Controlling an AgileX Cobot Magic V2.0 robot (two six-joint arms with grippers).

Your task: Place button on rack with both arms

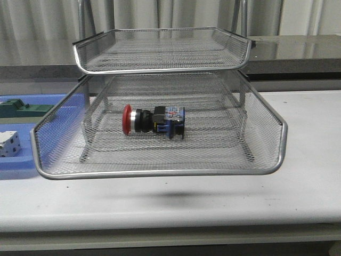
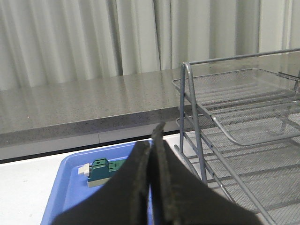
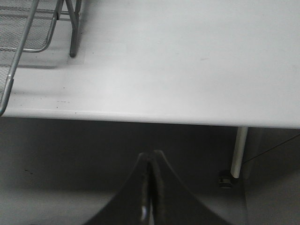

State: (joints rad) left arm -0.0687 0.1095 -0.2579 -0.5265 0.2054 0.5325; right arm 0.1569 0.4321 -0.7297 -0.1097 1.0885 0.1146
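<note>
Left gripper [image 2: 151,154]: fingers pressed together, no gap seen, nothing held. It is aimed past a green block [image 2: 104,169] in a blue tray [image 2: 70,176], with the rack [image 2: 220,126] just beside. Right gripper [image 3: 151,161]: fingers likewise pressed together and empty, held off the front edge of the table [image 3: 187,70], looking down across the tabletop, with a corner of the rack visible at one side of the view.

Neither arm is seen in the front view. There, the button [image 1: 153,120] is found lying on its side on the mesh floor of the lower tier, red head toward the left, blue-black body toward the right, near the tier's centre and well apart from the chrome rim. A white block [image 1: 9,143] is noted on the blue tray at the left.

Judgement: placement looks done; what remains is likely retreat and rest. For a good finish, both arms are best kept clear of the wire rims and thin legs, so the light rack is not nudged and the button is not rolled from its spot. Jaws may be left closed.
</note>
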